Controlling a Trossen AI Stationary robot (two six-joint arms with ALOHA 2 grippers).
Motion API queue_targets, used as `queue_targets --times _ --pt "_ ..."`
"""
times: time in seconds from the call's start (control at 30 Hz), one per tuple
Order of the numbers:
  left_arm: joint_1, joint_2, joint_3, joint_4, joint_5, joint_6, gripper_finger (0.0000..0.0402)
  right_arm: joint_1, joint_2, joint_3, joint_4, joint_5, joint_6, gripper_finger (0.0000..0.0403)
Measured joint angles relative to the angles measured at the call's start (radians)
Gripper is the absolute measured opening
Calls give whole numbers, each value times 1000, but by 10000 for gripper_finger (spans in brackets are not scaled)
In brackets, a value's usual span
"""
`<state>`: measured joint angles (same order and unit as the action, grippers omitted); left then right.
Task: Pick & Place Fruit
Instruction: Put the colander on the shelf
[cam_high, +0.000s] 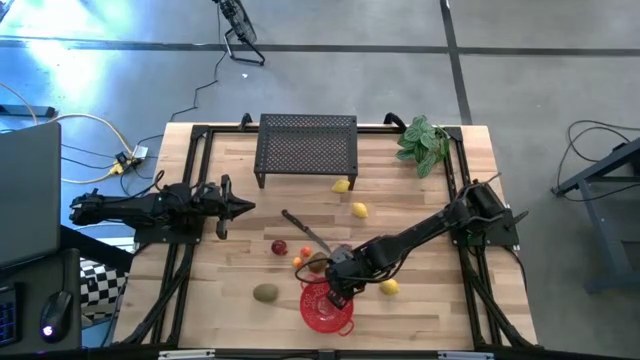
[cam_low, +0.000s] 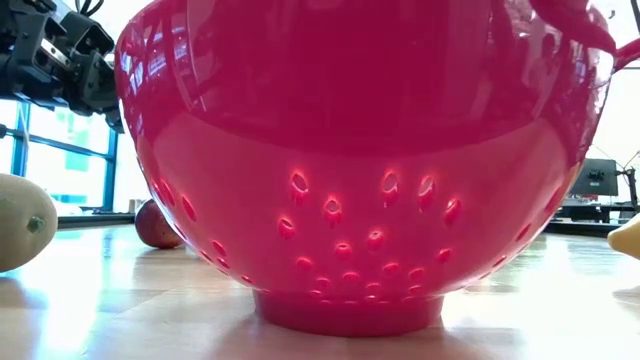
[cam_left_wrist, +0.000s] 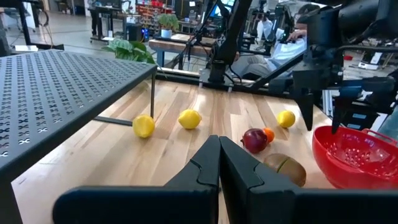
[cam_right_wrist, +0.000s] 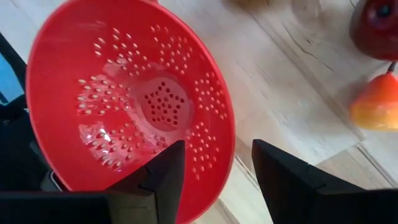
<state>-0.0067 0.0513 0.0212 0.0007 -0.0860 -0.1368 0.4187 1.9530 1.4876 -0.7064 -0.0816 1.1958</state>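
Fruit scattered mid-table: kiwi (cam_high: 317, 263) nearest, just at 11 o'clock of right gripper (cam_high: 338, 290), which hangs open, empty, over red colander (cam_high: 322, 312) rim. Left gripper (cam_high: 240, 207) parked at 9 o'clock, fingers together.

Both arms are dark, nearly black, built of boxy jointed segments. The left arm (cam_high: 150, 208) is chunky and blocky near its base, narrowing toward a pointed tip. The right arm (cam_high: 420, 235) has a long slim forearm between bulkier joint housings. Seen from the left wrist, that arm's two fingers (cam_left_wrist: 239, 171) are matte black, flat-faced wedges with angular edges. From the right wrist, the fingers (cam_right_wrist: 298, 180) are likewise black, smooth, and squared off.
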Motion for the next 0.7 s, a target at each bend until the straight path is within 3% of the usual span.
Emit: queue_targets --times 0.7 --pt "0 2 0 0 0 -1 0 6 66 0 50 31 -68 179"
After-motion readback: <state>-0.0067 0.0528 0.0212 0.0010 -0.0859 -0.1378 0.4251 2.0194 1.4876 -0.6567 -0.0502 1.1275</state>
